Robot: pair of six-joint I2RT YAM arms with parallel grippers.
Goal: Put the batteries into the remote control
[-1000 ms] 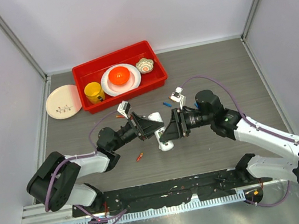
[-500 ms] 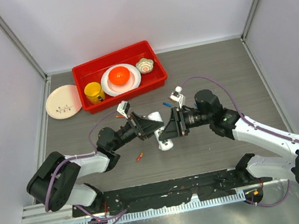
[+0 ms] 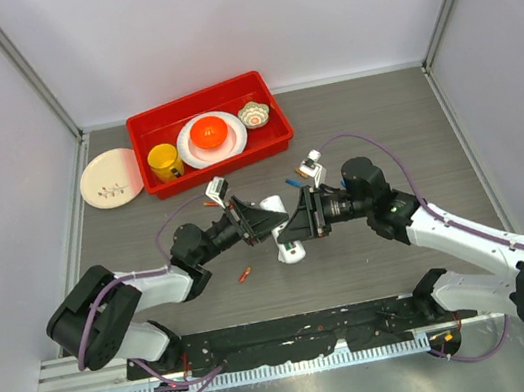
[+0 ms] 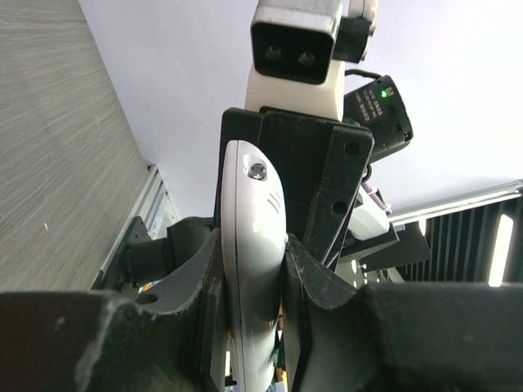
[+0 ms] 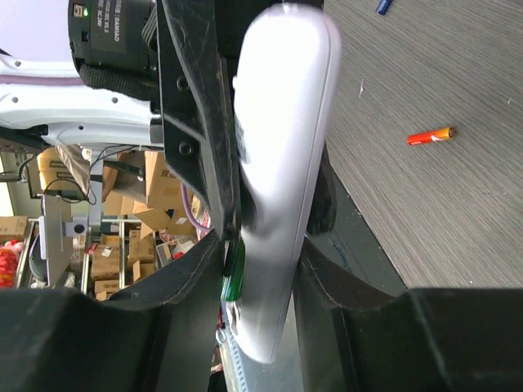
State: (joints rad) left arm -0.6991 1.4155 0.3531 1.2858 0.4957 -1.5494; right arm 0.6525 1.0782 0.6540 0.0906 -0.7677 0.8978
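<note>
The remote control (image 3: 291, 252) is a slim white oblong held above the table between both grippers. My left gripper (image 3: 269, 221) is shut on it from the left. In the left wrist view the remote (image 4: 255, 212) stands edge-on between the fingers of the left gripper (image 4: 252, 242). My right gripper (image 3: 295, 227) is shut on it from the right. In the right wrist view the right gripper (image 5: 270, 237) clamps the remote (image 5: 286, 163), and a green battery (image 5: 234, 273) sits between one finger and the remote. A red-orange battery (image 3: 244, 274) and a blue battery (image 3: 292, 181) lie on the table.
A red tray (image 3: 147, 160) at the back holds a yellow cup (image 3: 164, 160), a white plate with an orange object (image 3: 211, 134) and a small patterned bowl (image 3: 254, 113). A white plate (image 3: 109, 177) lies left of the tray. Walls stand close on both sides.
My right gripper has edged slightly left, closer onto the remote. The left arm and the remote have barely moved.
</note>
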